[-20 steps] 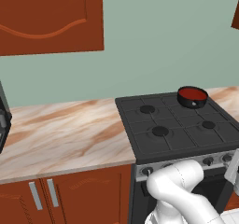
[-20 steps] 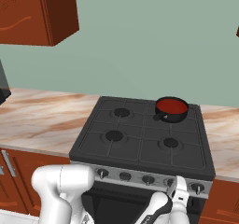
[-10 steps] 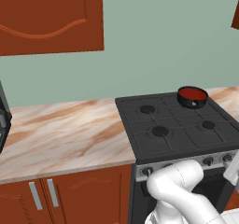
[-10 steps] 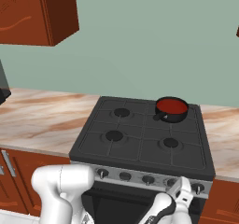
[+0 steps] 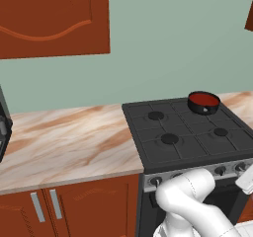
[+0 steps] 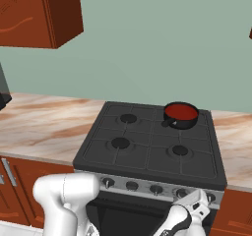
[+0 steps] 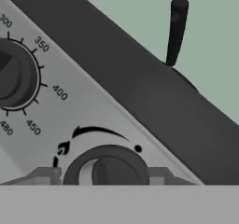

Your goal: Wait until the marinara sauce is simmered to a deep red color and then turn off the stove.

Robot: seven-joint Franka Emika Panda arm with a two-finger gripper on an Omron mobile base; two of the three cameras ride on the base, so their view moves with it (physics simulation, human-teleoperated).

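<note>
A marble bench flanks the stove. The arm is folded low before the stove's front strip. The gripper is pinched on a knob. The sauce is seen on the back right burner.

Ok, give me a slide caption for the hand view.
End effector closed around a stove knob on the silver front strip, beside a temperature dial.
</note>
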